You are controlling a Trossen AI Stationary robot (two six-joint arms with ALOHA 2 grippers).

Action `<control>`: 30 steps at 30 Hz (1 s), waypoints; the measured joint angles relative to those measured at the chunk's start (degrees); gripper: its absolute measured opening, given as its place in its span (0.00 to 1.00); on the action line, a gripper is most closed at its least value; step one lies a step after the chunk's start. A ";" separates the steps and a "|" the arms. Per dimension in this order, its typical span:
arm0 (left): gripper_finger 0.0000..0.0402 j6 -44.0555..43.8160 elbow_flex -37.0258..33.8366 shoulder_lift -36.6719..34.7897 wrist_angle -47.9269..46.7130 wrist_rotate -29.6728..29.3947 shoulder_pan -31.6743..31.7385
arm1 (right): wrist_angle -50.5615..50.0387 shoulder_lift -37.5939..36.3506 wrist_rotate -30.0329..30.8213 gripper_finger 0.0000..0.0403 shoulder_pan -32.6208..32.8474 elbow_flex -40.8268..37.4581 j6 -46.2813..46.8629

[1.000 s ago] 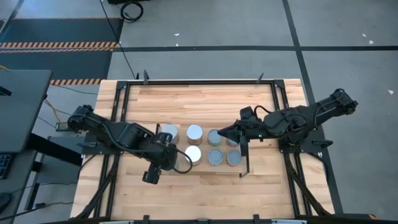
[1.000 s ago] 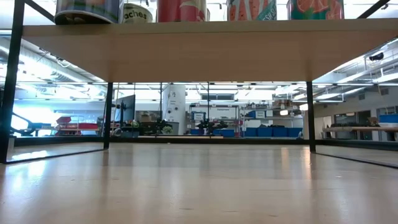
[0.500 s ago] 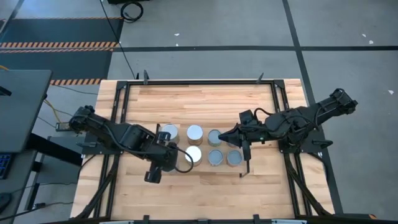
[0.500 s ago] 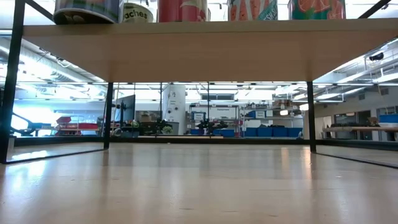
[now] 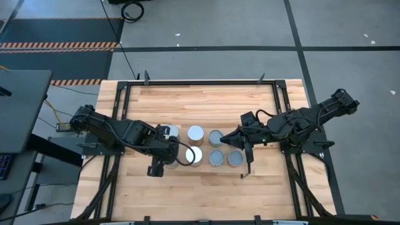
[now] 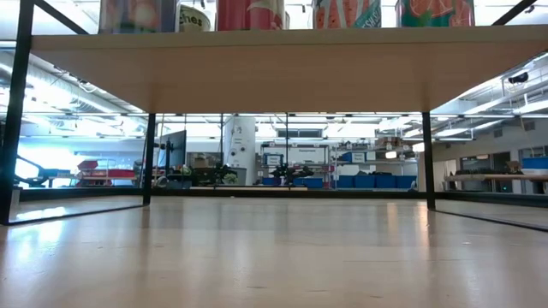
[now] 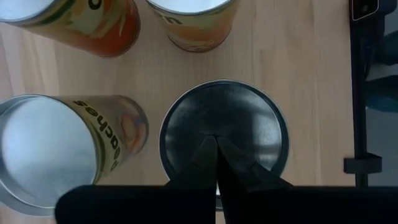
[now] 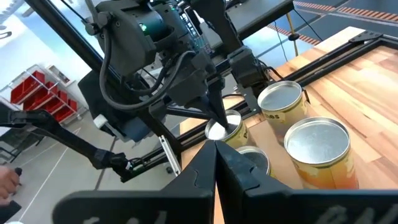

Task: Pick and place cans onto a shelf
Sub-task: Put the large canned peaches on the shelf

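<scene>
- My left gripper [image 7: 217, 163] is pinched shut, empty, directly over a can [image 7: 224, 140]; the right gripper [image 5: 226, 139], shut too, hovers above cans on the shelf [image 6: 274, 64].
- Judging it: placing nearly done; next I lift clear.

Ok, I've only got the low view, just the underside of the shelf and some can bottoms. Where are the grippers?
Observer: Both are above the shelf. The left gripper is shut, poised tip-down over the lid of one can.
Operator: Holding it?
Observer: No, it grips nothing.
Operator: And the right one?
Observer: The right gripper is shut too and empty, pointing across the cans toward the left arm.
</scene>
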 joint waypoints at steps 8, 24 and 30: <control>0.02 0.15 0.41 -0.65 -1.06 0.02 0.43 | 0.00 0.00 0.04 0.03 0.07 -0.02 -0.06; 0.02 -2.40 1.41 -1.69 -0.98 0.78 0.39 | -0.09 0.00 0.15 0.03 0.07 -0.04 -0.20; 0.02 -3.68 -0.13 -1.22 -1.39 3.79 -0.15 | -0.56 0.00 0.26 0.03 0.07 -0.04 -0.22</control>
